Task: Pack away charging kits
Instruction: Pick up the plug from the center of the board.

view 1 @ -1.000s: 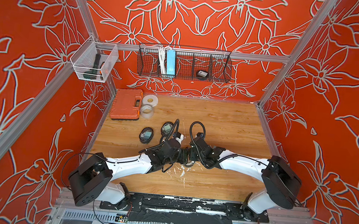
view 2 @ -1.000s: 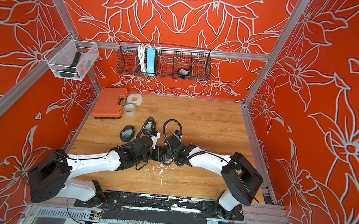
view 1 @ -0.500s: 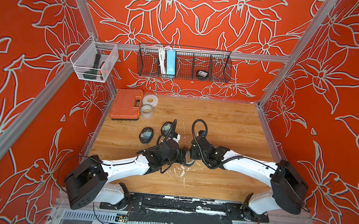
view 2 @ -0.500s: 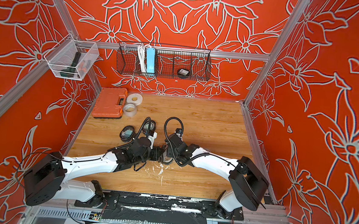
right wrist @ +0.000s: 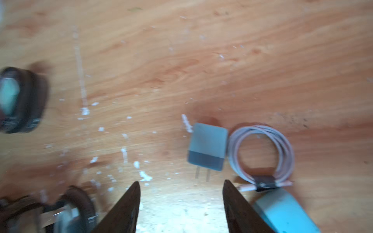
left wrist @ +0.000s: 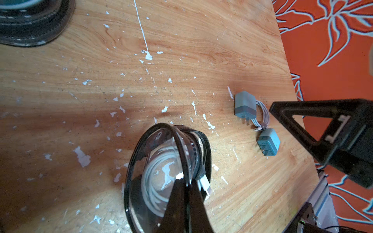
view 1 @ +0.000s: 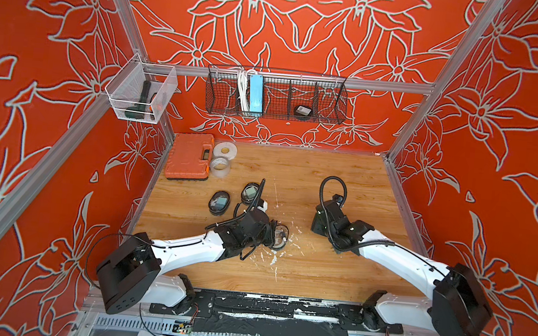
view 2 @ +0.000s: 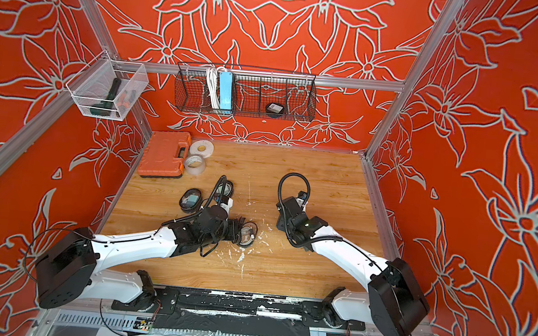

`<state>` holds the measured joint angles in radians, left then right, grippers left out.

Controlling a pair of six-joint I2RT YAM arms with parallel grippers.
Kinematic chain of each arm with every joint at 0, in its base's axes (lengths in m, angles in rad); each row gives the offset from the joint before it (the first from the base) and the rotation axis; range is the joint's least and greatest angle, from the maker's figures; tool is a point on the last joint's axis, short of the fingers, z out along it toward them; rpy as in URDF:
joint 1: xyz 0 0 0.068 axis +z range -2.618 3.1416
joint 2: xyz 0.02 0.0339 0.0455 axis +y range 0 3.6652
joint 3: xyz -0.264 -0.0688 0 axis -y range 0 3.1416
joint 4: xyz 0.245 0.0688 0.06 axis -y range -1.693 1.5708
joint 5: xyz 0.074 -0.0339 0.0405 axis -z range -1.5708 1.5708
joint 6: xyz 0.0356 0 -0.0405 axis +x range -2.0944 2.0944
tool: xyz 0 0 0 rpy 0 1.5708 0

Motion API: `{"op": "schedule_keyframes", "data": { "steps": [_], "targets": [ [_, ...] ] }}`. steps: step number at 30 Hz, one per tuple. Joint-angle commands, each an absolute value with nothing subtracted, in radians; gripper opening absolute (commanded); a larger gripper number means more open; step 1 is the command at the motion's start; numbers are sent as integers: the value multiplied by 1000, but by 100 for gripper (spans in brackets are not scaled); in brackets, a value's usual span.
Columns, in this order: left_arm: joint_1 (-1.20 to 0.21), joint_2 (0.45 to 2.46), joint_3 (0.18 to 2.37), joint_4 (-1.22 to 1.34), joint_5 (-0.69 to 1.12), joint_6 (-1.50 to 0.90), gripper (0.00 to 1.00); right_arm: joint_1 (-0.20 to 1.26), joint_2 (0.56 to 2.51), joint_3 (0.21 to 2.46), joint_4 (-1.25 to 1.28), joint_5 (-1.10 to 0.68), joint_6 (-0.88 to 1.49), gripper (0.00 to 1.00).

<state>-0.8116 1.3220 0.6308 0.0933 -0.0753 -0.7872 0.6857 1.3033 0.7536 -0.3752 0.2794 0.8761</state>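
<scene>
My left gripper (left wrist: 186, 181) (view 1: 275, 236) is shut on the rim of a black-rimmed clear oval case (left wrist: 161, 171) lying on the table. Inside the case is a coiled white cable (left wrist: 153, 177), and its plug (left wrist: 206, 186) pokes out. My right gripper (right wrist: 181, 185) (view 1: 318, 221) is open and empty, hanging over loose parts of the charging kits: a teal adapter (right wrist: 207, 149) (left wrist: 245, 106), a coiled cable (right wrist: 262, 153) and a second teal adapter (right wrist: 282, 211) (left wrist: 268, 142). In both top views the right arm hides these.
Two more oval cases (view 1: 219, 202) (view 1: 250, 192) lie behind the left arm. At the back left are an orange tool case (view 1: 190, 155) and tape rolls (view 1: 225, 150). A wire basket (view 1: 274, 116) on the back wall holds a blue power strip (view 1: 255, 92). A clear bin (view 1: 141, 94) hangs left.
My right gripper has opened and swung right, away from the case and the left gripper, to above the loose adapters. The left gripper stays shut on the case.
</scene>
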Motion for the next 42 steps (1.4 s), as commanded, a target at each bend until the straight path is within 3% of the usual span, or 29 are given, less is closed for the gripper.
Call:
{"op": "schedule_keyframes", "data": {
  "steps": [1,19,26,32,40,42],
  "targets": [
    [-808,1346,670,60,-113,-809,0,657,1357,754,-384,270,879,64],
    [-802,1358,704,43,-106,-806,0,629,1643,908,-446,345,856,62],
    [-802,1345,692,64,-91,-801,0,622,1729,973,-466,333,833,51],
    [-801,1335,684,72,-86,-799,0,623,1757,982,-457,311,825,51],
    [-794,1316,662,121,-58,-792,0,627,1562,873,-348,172,750,19],
    [-793,1311,653,141,-48,-793,0,643,1451,813,-291,116,739,17]
  ]
}}
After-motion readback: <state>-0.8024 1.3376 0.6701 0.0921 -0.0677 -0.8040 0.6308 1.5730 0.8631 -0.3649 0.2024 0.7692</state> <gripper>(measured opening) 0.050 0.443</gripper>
